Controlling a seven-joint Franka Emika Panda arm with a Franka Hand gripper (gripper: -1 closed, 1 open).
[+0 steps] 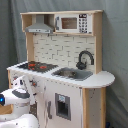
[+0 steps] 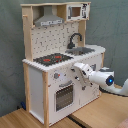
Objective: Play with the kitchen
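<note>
The kitchen fills most of the frame in both exterior views, a tall white and pale-wood toy unit standing against a grey curtain. In the second exterior view it rests on a wooden floor that shows along the bottom of the frame.

The robot arm comes in at the lower left of the first exterior view, and from the lower right of the second exterior view. It is white, with a blue light on its wrist.

Across the top of the kitchen sit the hood and the microwave. Below them, the worktop carries the hob with its red rings, the grey sink and the black faucet. The oven door is in the lower front, with knobs just above it.

The claw is at the kitchen's front panel, just under the worktop edge and near the knobs, right of the oven door in the second exterior view. In the first exterior view the claw lies close against the white front, below the hob. Its fingers are closing or closed, but whether they touch the panel cannot be told.
</note>
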